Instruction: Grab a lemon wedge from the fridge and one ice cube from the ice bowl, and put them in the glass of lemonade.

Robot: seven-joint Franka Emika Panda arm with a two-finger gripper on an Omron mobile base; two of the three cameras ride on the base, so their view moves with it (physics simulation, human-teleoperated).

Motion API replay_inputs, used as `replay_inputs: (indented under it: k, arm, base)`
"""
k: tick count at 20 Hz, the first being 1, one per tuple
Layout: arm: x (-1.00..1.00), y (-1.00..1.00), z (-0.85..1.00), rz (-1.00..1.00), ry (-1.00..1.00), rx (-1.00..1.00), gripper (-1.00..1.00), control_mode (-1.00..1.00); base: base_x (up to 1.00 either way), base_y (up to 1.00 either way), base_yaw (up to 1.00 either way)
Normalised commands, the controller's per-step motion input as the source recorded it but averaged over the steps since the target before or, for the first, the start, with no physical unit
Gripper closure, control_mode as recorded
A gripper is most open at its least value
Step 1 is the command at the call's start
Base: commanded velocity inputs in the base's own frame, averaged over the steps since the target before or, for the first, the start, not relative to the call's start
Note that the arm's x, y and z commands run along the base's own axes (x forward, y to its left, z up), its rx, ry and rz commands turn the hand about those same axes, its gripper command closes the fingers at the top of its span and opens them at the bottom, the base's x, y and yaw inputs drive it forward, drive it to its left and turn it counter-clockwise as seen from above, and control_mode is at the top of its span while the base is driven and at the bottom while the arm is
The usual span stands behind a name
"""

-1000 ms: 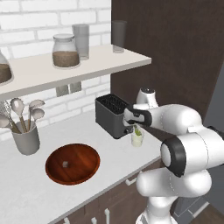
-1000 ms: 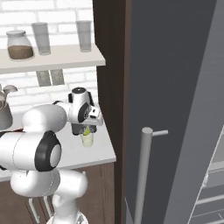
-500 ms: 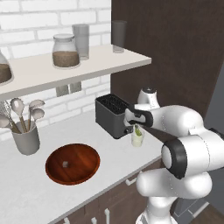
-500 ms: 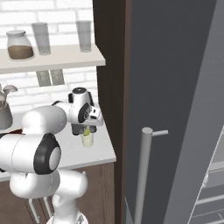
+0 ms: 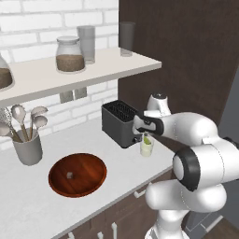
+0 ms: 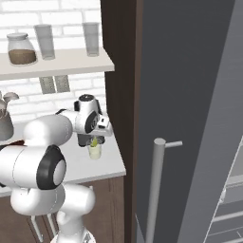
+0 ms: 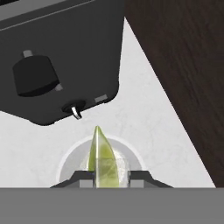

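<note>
1. Plainly, one clear ice cube is pinched between the two fingertips of the gripper (image 7: pixel 112 176); the jaws are closed narrowly on its sides.
2. One glass of lemonade (image 5: pixel 146 146) stands on the counter (image 5: pixel 65 205), right under the held ice cube. In the hand view the lemon wedge rests in the glass, and the held ice cube is over the glass's round mouth; whether it touches the liquid cannot be told.
3. One dark toaster (image 5: pixel 121 123) sits just beside the glass, with one lever and one round knob on its end face.
4. One ice bowl (image 5: pixel 77 173) of reddish-brown wood lies on the counter, well apart from the glass, with one small pale ice cube (image 5: pixel 69 175) near its middle.
5. One grey utensil cup (image 5: pixel 28 149) stands by the wall, holding several pale spoons.
6. On the shelf (image 5: pixel 84 74) stand two tall grey glasses (image 5: pixel 86 44) and one lidded jar (image 5: pixel 70 54) of brown contents; part of a second jar shows at the left edge.
7. The counter is white and faintly marbled, over dark brown cabinet fronts. The wall is white brick with one grey double outlet plate (image 5: pixel 73 95) under the shelf.
8. A tall dark brown cabinet (image 5: pixel 196 60) rises just past the glass. The grey fridge (image 6: pixel 190 95) stands next to it, one long vertical bar handle (image 6: pixel 154 190) showing in the right base view.
9. No lettering is legible on anything.
</note>
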Motion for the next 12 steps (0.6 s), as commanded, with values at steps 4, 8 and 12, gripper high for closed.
replay_inputs:
  k: [4,8,12]
  arm:
    - [-0.01,0.1,0.0,0.0,0.0,0.0,1.0,-1.0]
    - [-0.07,0.0,0.0,0.0,0.0,0.0,1.0,-1.0]
    - [-0.02,-0.04,0.0,0.0,0.0,0.0,1.0,-1.0]
  base:
    - [0.0,0.0,0.0]
    - [0.0,0.0,0.0]
    - [0.0,0.0,0.0]
